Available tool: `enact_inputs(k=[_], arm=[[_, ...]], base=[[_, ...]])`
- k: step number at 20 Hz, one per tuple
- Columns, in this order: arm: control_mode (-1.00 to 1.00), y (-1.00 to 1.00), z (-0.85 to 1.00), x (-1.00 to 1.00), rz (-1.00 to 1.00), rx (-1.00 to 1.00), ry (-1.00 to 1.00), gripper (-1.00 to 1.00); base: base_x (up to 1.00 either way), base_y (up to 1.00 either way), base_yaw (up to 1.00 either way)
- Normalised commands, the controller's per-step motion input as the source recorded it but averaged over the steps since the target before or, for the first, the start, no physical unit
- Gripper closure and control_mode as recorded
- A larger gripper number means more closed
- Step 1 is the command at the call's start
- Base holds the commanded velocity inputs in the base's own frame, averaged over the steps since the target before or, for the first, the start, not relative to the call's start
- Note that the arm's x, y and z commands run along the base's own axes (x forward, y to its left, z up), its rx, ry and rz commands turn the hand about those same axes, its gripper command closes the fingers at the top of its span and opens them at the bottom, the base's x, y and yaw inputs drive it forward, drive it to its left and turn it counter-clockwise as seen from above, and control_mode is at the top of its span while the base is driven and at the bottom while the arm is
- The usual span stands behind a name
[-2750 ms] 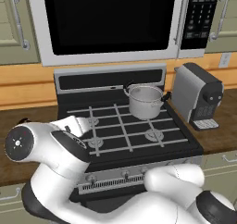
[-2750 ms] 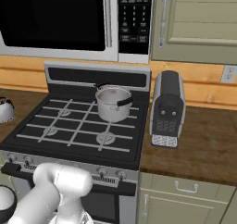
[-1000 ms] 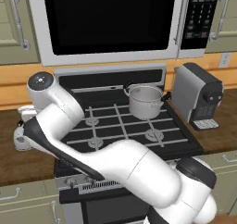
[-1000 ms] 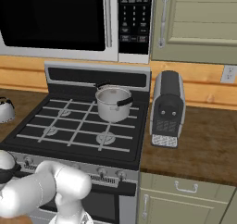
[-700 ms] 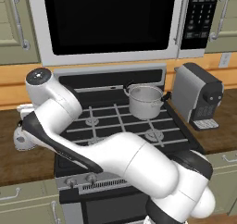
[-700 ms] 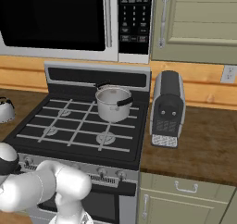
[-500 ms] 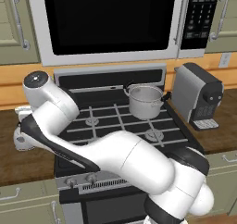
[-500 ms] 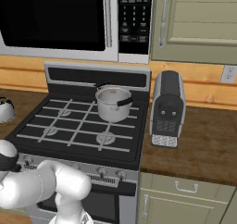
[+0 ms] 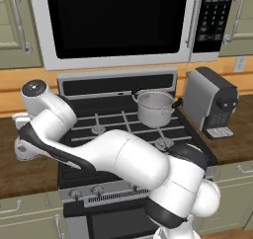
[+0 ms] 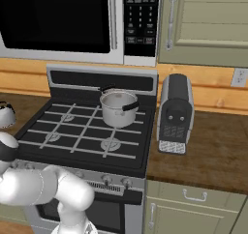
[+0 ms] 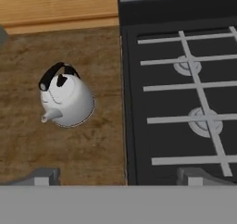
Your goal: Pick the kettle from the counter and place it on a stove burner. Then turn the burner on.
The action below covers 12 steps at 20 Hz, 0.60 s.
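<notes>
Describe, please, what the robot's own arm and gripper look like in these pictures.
The arm is glossy white with rounded, bulbous links, a dark band at each joint and a grey cap on one joint end. The gripper has two small grey finger tips. No cables or markings show.

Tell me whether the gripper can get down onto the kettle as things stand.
Probably yes: the open gripper hangs above the counter, and nothing lies over the kettle, which stands off to one side of it.

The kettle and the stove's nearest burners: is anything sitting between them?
Nothing sits there. In the hand view the kettle stands on the counter, with bare brown wood up to the stove edge, then black stovetop to the burners.
</notes>
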Motion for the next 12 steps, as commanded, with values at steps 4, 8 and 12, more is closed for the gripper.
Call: enact_inputs(k=[4,8,12], arm=[[-1.0,0.29,-0.18,0.36,0.0,0.0,0.06,-1.0],[-1.0,0.34,-0.18,0.32,0.0,0.0,0.08,-1.0],[-1.0,0.37,-0.2,0.34,0.0,0.0,0.08,-1.0]], base=[[0.0,0.0,0.0],[0.0,0.0,0.0],[0.0,0.0,0.0]])
